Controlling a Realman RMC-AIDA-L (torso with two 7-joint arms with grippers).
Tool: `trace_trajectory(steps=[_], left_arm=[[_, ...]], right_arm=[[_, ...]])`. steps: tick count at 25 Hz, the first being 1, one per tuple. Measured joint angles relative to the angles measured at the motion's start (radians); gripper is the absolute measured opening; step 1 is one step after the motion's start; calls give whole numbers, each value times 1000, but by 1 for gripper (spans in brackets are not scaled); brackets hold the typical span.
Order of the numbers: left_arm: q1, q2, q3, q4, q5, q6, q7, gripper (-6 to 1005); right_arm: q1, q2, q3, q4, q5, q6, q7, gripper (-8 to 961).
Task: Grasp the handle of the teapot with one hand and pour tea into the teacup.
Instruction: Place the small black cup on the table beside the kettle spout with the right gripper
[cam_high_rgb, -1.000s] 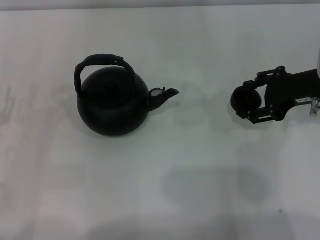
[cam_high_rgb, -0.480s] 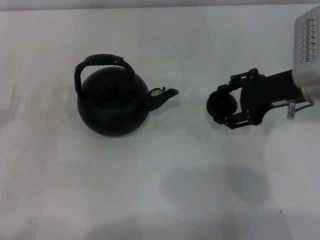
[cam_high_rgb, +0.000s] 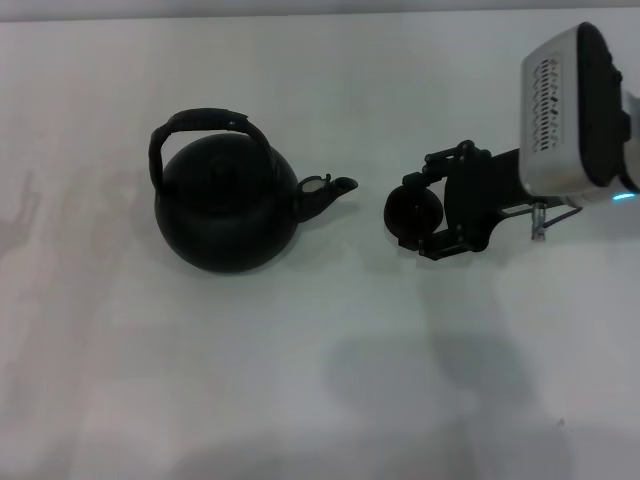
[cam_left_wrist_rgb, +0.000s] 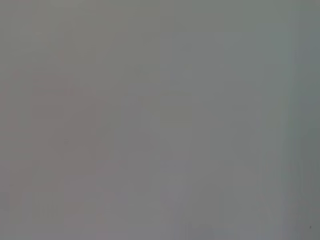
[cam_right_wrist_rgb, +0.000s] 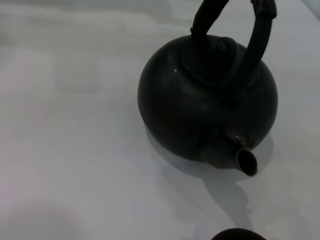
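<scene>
Matte black teapot (cam_high_rgb: 227, 205) upright on the white desk (cam_high_rgb: 300, 380), left of centre in the head view, spout (cam_high_rgb: 328, 192) pointing right. Arched handle (cam_high_rgb: 200, 125) standing over the lid, untouched. Seen from the right wrist view too — round body (cam_right_wrist_rgb: 207, 107) filling the middle, handle hoop (cam_right_wrist_rgb: 235, 30) rising over the lid, open spout mouth (cam_right_wrist_rgb: 247, 162) turned toward the camera.

To the right of the spout, near but apart from it, the small round black teacup (cam_high_rgb: 412, 212), gripped in the right gripper (cam_high_rgb: 425, 213). Fingers (cam_high_rgb: 440, 160) spread wide around the cup from the right side, one on its far edge and one (cam_high_rgb: 438, 252) on its near edge. Arm reaching in from the right edge, with a pale grey housing (cam_high_rgb: 572, 110) at the wrist. Whether the cup rests on the desk or hangs just above it — cannot tell. A sliver of the cup's dark rim (cam_right_wrist_rgb: 239, 234) at the edge of the right wrist view, just short of the spout's shadow.

Left gripper out of sight in every view; left wrist view nothing but a flat grey surface.
</scene>
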Motion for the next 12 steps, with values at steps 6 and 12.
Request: trace_trajectory(steps=[6, 12], left_arm=[[2, 0, 0, 0, 0, 0, 0, 761], [3, 0, 7, 0, 0, 1, 0, 761]], right_arm=[[26, 0, -70, -18, -29, -45, 27, 739], [42, 2, -95, -53, -33, -72, 33, 740]])
